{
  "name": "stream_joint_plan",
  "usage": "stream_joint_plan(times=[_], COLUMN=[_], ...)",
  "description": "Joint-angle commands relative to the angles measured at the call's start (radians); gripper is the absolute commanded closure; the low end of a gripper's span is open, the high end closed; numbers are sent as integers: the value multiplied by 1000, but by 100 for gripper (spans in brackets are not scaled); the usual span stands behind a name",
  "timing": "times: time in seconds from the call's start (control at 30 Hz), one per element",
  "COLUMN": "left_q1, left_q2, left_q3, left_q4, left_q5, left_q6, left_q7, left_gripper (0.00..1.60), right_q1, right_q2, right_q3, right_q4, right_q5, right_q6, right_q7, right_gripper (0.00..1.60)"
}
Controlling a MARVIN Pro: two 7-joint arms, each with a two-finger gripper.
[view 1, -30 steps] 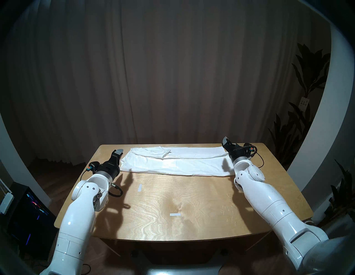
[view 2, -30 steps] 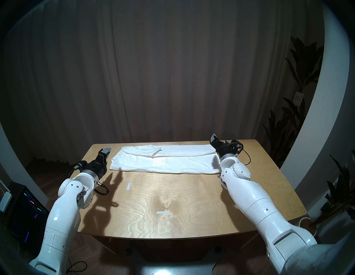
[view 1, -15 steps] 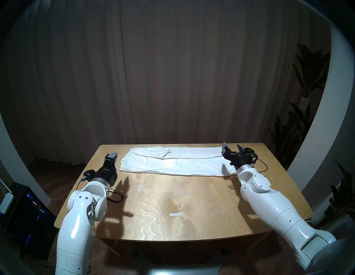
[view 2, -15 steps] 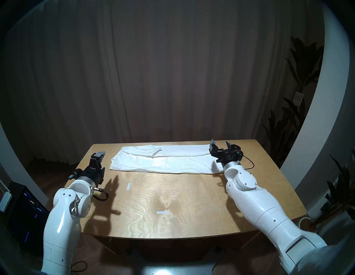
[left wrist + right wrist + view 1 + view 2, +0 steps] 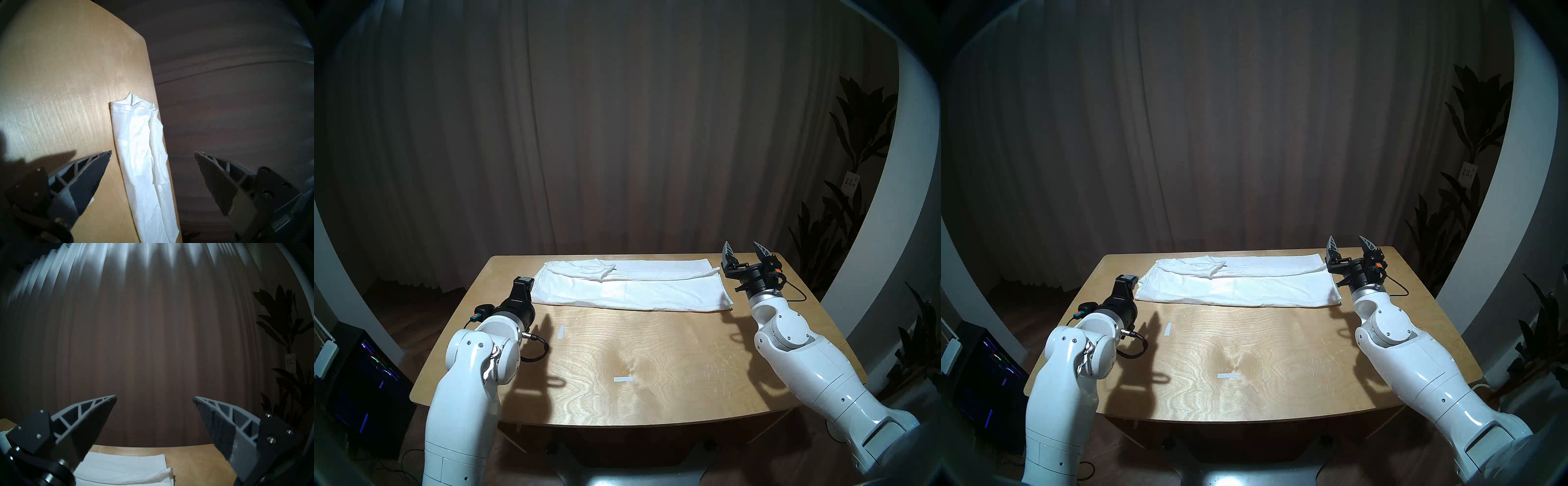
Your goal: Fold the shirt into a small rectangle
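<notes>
The left gripper (image 5: 153,153) has its jaws spread wide, nothing between the pads, and in its wrist view the shirt (image 5: 146,162) runs lengthwise up through the gap between the two fingers, which stand clear of the cloth on either side; one fingertip (image 5: 103,157) is over bare wood, the other out past the table's edge against the dark curtain. From the head view that gripper (image 5: 525,280) sits just off the shirt's left end, apparently not touching it. The right gripper (image 5: 154,398) also has its jaws wide apart and empty, tips raised toward the curtain (image 5: 153,327); below and slightly left of its jaws lies the layered corner of the shirt (image 5: 129,468), flat on the wood. In the head view the right gripper (image 5: 745,251) hovers just past the shirt's right end, fingers pointing up and away from the cloth. The shirt (image 5: 629,288) itself is folded into a long white band lying across the far part of the table (image 5: 653,390), stretching from one gripper to the other, with a folded sleeve on top near the left end. Nearer than both jaws, two small white tape strips (image 5: 561,332) (image 5: 623,379) lie on the bare wood. A potted plant (image 5: 857,135) stands beyond the right gripper, off the table.
</notes>
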Motion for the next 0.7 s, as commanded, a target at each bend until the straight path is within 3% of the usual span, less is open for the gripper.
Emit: stream_joint_plan(times=[0.0, 0.03, 0.1, 0.3, 0.37, 0.47, 0.5, 0.67], left_q1=[-106, -138, -130, -213, -200, -251, -229, -285], left_q2=[7, 4, 4, 0, -2, 0, 4, 15], left_q3=[18, 22, 18, 8, -1, 5, 2, 14], left_q4=[46, 93, 100, 216, 212, 271, 257, 334], left_q5=[30, 29, 25, -14, -31, -47, -51, -59], left_q6=[-17, -16, -18, -1, 4, 19, 21, 53], left_q7=[43, 58, 46, 33, 14, 14, -1, -4], left_gripper=[0, 0, 0, 0, 0, 0, 0, 0], right_q1=[-15, -18, -19, -33, -35, -42, -44, -57], right_q2=[7, 9, 10, 14, 15, 18, 19, 24], right_q3=[15, 17, 18, 24, 25, 27, 28, 33], right_q4=[-46, -50, -52, -71, -74, -85, -88, -107], right_q5=[-28, -32, -34, -39, -40, -42, -43, -48], right_q6=[-17, -17, -17, -14, -13, -12, -11, -10], right_q7=[-39, -47, -50, -72, -74, -83, -86, -105], right_gripper=[0, 0, 0, 0, 0, 0, 0, 0])
